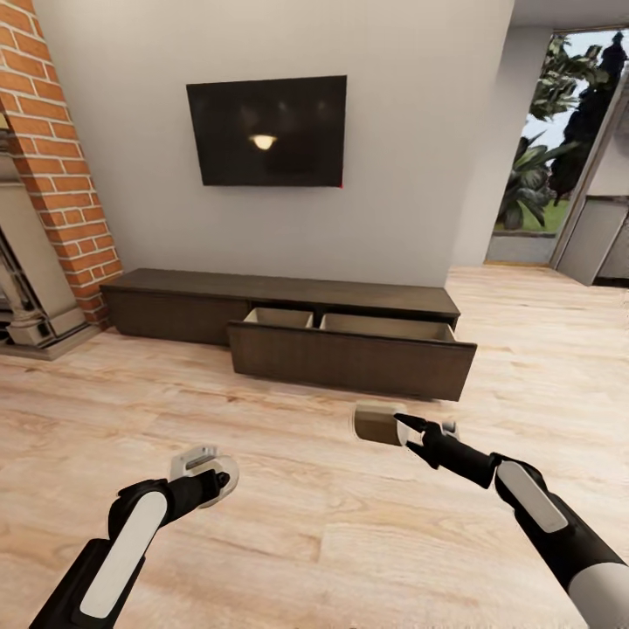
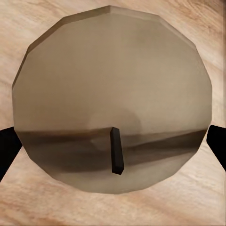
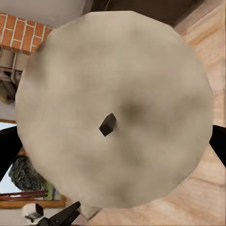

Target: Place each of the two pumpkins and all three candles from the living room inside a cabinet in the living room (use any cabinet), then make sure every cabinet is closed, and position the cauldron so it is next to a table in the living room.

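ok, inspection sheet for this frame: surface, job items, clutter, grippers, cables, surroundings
Surface: pale wood floor, bare in front of the robot.
Job's things: cabinet against the wall, its wide drawer pulled open, pale interior showing, contents not visible. One candle in the right gripper, another candle in the left; wick ends face both wrist cameras.
Clutter: nothing seen.
Grippers: left gripper shut on its candle; right gripper shut on its candle, both above the floor short of the drawer.
Cables: nothing seen.
Surroundings: wall TV, brick fireplace on the left, glass door with plants outside on the right.
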### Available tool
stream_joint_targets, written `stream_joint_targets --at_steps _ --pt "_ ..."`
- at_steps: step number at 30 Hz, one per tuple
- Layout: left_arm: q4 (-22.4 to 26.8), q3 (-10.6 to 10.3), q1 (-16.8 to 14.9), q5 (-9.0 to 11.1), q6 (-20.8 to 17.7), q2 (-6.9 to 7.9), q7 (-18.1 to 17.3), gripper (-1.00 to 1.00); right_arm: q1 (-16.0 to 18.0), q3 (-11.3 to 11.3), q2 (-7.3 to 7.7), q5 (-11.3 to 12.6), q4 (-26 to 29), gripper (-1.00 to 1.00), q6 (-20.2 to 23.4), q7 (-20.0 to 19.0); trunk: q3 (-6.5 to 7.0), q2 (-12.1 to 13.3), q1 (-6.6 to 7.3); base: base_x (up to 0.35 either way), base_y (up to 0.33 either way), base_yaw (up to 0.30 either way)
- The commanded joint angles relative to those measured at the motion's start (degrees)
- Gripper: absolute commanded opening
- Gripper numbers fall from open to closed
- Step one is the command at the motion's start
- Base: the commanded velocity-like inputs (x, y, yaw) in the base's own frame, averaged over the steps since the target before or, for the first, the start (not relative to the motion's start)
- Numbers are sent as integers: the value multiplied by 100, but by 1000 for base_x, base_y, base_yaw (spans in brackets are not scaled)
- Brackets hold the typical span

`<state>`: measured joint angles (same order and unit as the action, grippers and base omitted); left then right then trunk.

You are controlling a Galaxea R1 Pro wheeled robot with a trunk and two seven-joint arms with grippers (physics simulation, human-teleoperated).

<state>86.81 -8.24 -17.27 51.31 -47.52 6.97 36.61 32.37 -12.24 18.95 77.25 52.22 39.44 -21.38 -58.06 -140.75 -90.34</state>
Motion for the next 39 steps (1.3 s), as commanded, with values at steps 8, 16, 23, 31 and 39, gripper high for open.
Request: stream_joint_targets --at_steps 8,16,23,31,39 --pt "12 -11 -4 40 -11 -1 92 -100 6 258 -4 18 -177 -100 191 -24 -54 37 23 0 0 -104" --pt "12 -20 -4 46 -11 -2 92 -100 6 266 1 18 -204 -100 204 -34 15 358 199 0 0 -4" --pt "4 -28 -4 46 -11 -2 92 -100 5 266 3 18 -212 -100 204 -33 75 639 353 0 0 0" --pt "3 -29 -4 46 -11 -2 92 -100 6 266 3 21 -228 -100 197 -62 143 960 528 0 0 0" --pt "3 -37 -4 46 -11 -2 98 -100 6 266 3 19 -230 -100 187 -70 225 1281 704 0 0 0"
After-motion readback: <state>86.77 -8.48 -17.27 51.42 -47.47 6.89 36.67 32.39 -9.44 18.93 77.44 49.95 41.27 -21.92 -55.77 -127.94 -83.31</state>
